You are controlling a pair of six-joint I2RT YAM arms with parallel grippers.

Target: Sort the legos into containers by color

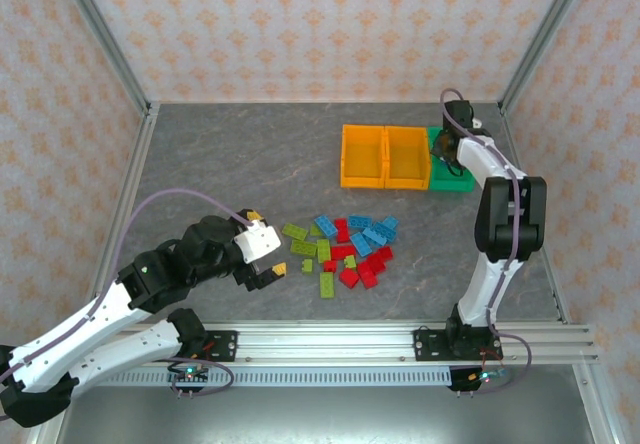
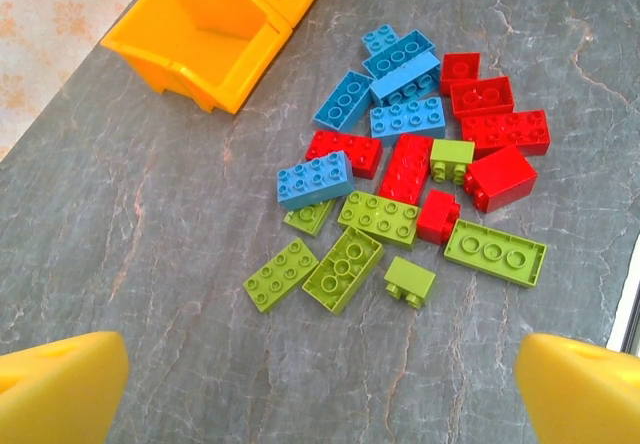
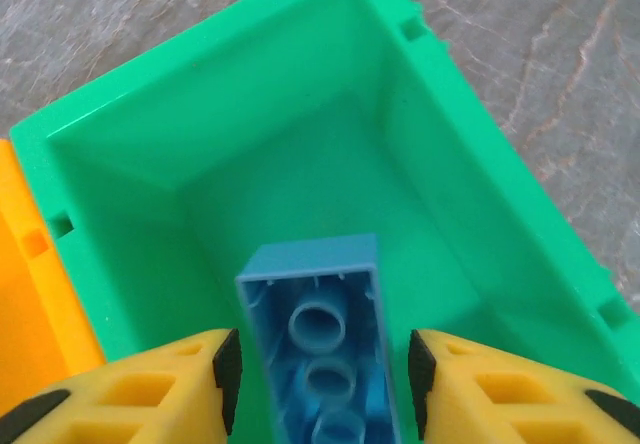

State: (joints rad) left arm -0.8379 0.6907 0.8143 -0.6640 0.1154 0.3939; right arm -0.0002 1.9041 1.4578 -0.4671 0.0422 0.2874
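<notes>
My right gripper is hanging directly over the green bin, fingers pointing down into it. A blue brick is sitting between my pads. Its hollow underside is facing the wrist camera and its far end is reaching toward the bin floor. Thin slivers of green are showing on both sides between brick and pads, so I can't tell whether I'm clamping it or standing just loose around it. Either way the jaws are sitting barely wider than the brick.

From the top camera, the right gripper is covering much of the green bin, and the bin's near rim is showing below it. The two orange bins are standing in a row touching each other. The closer one is touching the green bin's left side.

The legos are lying loose on the table, nearer my bases than the green bin, off to its left and well apart from it. Blue, red and lime are mixed, with several touching.

My left gripper is hovering farther left of the green bin again, beyond the legos and well above the table. Its fingers are spread wide, gripping nothing, and the legos are lying ahead of them.
</notes>
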